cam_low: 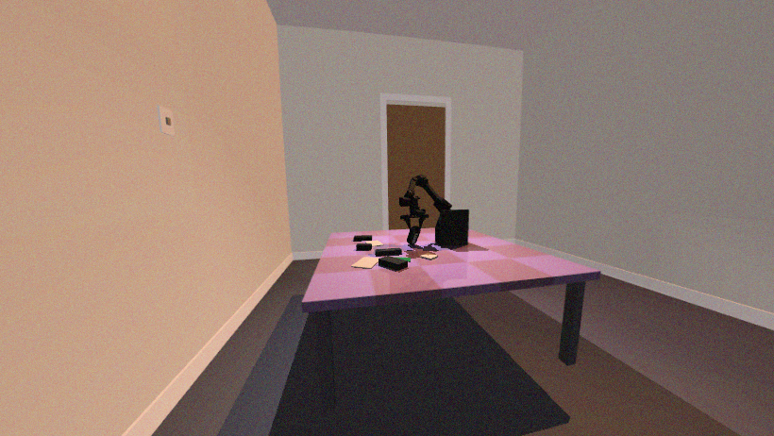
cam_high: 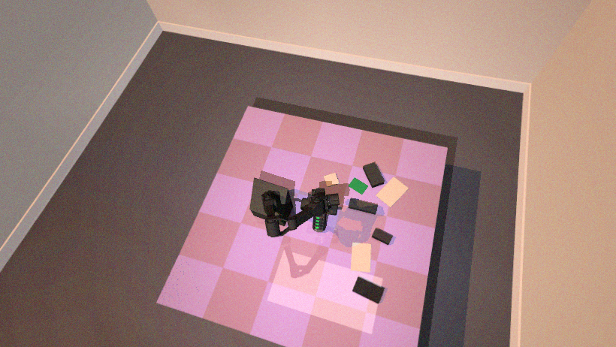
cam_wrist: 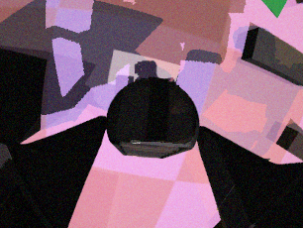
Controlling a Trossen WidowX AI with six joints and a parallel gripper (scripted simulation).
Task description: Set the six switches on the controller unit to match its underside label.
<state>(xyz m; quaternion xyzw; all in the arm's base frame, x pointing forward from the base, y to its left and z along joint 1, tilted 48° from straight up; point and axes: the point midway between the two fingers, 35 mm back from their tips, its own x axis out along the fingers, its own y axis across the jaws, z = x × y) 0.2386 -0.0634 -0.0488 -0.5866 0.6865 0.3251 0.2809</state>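
Observation:
The controller unit (cam_high: 318,224) (cam_low: 413,237) (cam_wrist: 152,106) is dark, with a rounded outline in the wrist view. It is held steeply tilted, above the bench (cam_high: 241,271) (cam_low: 514,273). Several green switch ends show on its top in the top view, too small to read one by one. My gripper (cam_low: 414,229) (cam_wrist: 152,127) is shut on the unit, one finger on each side. The arm covers part of the unit in the top view. No label can be read in any view.
Black modules (cam_high: 363,206) (cam_high: 382,235) (cam_high: 372,174) (cam_high: 369,289) lie beyond the unit. Cream plates (cam_high: 392,191) (cam_high: 360,257) (cam_high: 330,177) and a green plate (cam_high: 357,185) lie flat. A large black box (cam_high: 258,202) (cam_low: 455,228) stands by the arm's base.

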